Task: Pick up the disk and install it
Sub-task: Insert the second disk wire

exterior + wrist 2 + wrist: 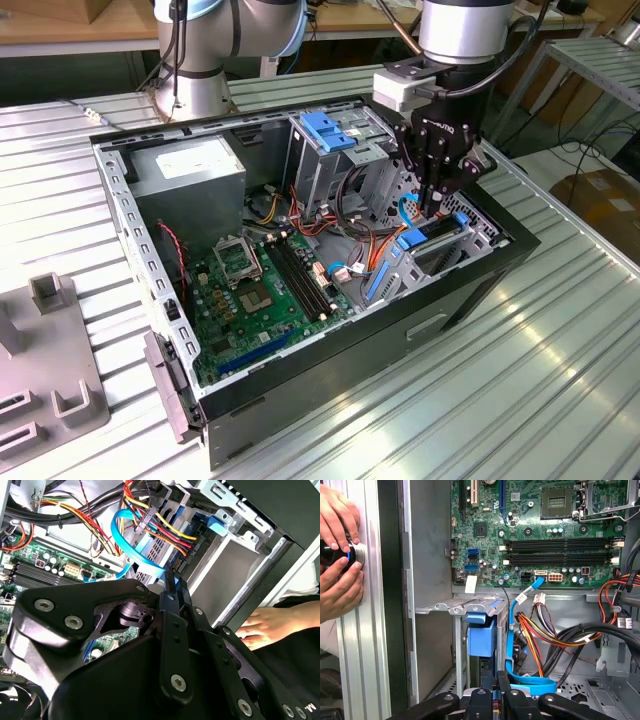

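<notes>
One open computer case [470, 290] lies on the slatted metal table [560, 400]. Inside it there is one green motherboard [265, 290], one grey power supply box [190, 170] in a corner of the case, and four black memory slots [560, 552]. One black gripper [432, 205] hangs over the drive bay. Two hands [337, 555] hold a round black object in the first wrist view. One flat blue cable [520, 645] is there.

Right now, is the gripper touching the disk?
Cannot tell. In the exterior view the gripper sits just over the disk, and their outlines overlap, so neither contact nor a gap is plain.
</notes>
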You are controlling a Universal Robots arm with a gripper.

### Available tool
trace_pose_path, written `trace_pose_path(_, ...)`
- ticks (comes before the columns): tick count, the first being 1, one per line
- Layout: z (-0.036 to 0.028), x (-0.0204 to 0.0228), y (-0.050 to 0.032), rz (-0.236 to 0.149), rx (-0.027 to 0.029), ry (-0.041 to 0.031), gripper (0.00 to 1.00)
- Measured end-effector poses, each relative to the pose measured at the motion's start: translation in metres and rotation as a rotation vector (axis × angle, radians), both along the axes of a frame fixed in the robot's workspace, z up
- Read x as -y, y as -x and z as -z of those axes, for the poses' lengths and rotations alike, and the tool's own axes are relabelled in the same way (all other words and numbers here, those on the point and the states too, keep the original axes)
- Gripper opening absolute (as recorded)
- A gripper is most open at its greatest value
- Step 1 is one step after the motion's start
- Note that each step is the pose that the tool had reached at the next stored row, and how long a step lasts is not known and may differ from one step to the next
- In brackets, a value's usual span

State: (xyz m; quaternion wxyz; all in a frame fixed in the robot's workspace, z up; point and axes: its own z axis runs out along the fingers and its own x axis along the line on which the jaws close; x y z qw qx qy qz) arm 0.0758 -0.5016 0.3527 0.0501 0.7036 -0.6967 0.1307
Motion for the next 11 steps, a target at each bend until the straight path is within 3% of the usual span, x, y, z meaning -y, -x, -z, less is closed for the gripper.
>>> trace_pose_path(6,0.0,0.0,0.0013,0.0,0.0004,-0.0001,0.16)
trace_pose_path(11,0.0001,0.0,0.0054,-0.001,0.0043,-0.0013,0.16)
